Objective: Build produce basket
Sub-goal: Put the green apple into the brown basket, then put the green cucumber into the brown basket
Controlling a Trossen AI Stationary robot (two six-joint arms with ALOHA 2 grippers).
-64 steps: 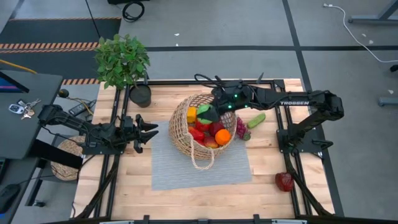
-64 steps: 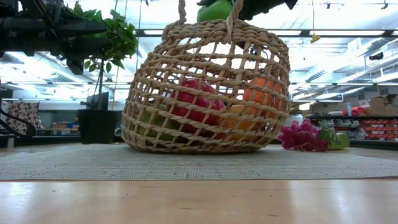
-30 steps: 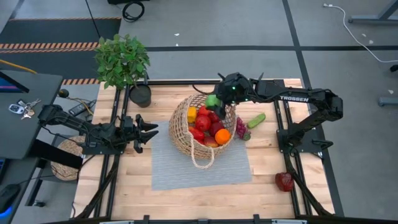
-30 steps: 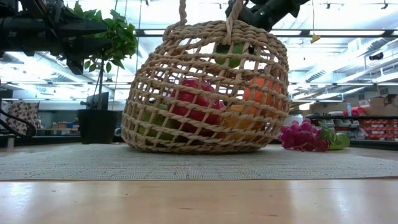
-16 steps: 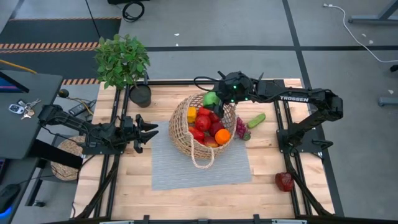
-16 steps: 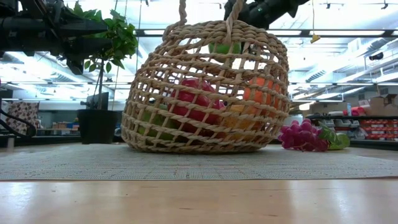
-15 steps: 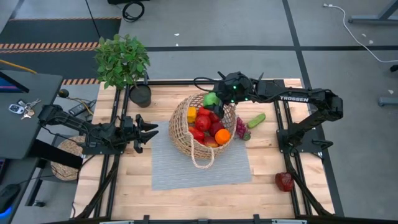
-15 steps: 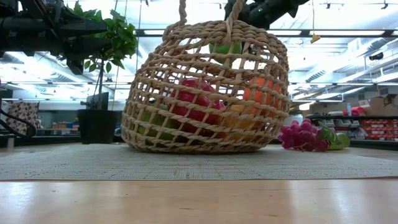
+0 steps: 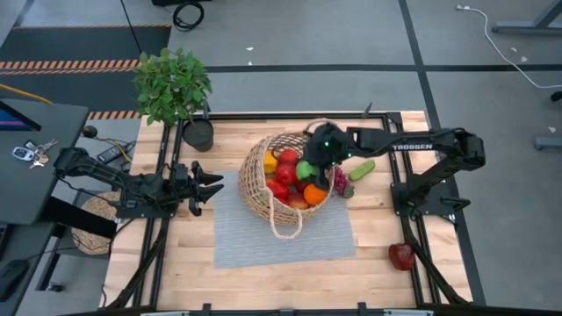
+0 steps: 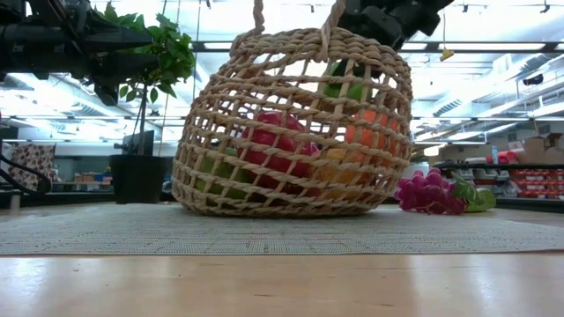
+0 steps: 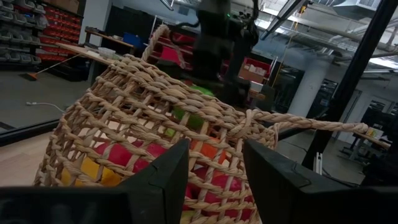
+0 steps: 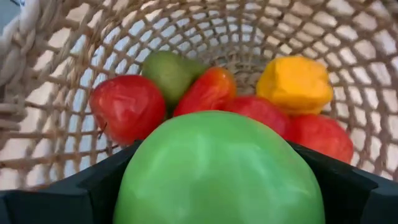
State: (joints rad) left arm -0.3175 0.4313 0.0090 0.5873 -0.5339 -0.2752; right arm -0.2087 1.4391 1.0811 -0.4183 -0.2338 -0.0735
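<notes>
Rough woven wicker basket (image 9: 263,189); glossy, seemingly plastic apple (image 12: 219,168).

Potted plant (image 9: 178,92) beside table corner; keys (image 9: 26,153) on desk.

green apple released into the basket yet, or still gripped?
Still gripped: the right gripper fingers flank the green apple, held over the produce inside the basket.

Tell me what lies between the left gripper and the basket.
Nothing: in the high view, only bare grey mat separates the left gripper from the basket.
</notes>
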